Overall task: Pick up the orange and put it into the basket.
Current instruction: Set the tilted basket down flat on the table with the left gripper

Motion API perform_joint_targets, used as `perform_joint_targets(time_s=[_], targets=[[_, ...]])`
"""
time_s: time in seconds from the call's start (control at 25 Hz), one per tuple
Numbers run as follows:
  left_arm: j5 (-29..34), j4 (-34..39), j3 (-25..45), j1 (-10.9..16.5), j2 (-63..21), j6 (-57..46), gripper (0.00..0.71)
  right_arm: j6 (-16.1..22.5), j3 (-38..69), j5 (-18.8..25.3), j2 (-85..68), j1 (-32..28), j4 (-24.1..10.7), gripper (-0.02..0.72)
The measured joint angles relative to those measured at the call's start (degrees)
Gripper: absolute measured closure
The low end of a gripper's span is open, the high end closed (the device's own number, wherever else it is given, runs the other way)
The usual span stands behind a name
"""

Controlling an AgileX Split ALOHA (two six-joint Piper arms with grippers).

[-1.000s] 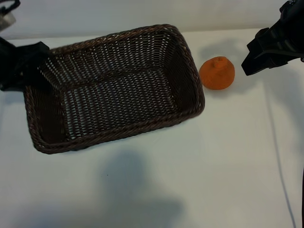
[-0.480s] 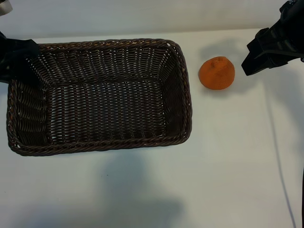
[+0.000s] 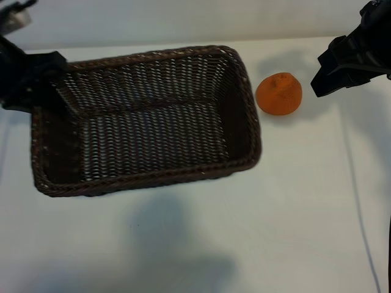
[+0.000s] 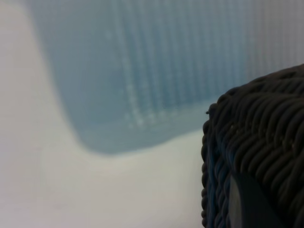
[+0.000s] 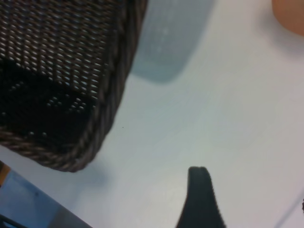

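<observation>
The dark brown woven basket (image 3: 153, 176) hangs a little above the white table, turned slightly, and casts a shadow below itself. My left gripper (image 3: 50, 72) is shut on its left rim; in the left wrist view the braided rim (image 4: 266, 123) fills one corner, close to the camera. The orange (image 3: 279, 93) lies on the table just right of the basket, apart from it. To the right of the orange and above it hovers my right gripper (image 3: 333, 68), open and holding nothing. In the right wrist view one dark fingertip (image 5: 199, 190), the basket's corner (image 5: 114, 95) and an edge of the orange (image 5: 290, 14) show.
A white table (image 3: 275, 213) spreads in front of the basket and the orange. A thin dark line (image 3: 357, 201) runs down the table at the right. A pale wall (image 3: 183, 15) lies behind the table's far edge.
The basket has swung in my left gripper: first left and square to the table's edge, then back right with a slight turn. The orange and my right gripper have stayed still.
</observation>
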Motion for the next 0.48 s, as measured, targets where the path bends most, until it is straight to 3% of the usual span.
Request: perform_joint_targets(time_s=[0.24,0.48], targets=[[-3.04,-0.86,-0.07,-5.19,4.29,-0.68,0.529,0.00,0.00,0.00,0.00,0.00,0.00,0.214],[-5.10,-1.49,-0.07,-6.66,6.34,-2.56,0.529,0.00,0.00,0.00,0.00,0.00,0.00,0.214]])
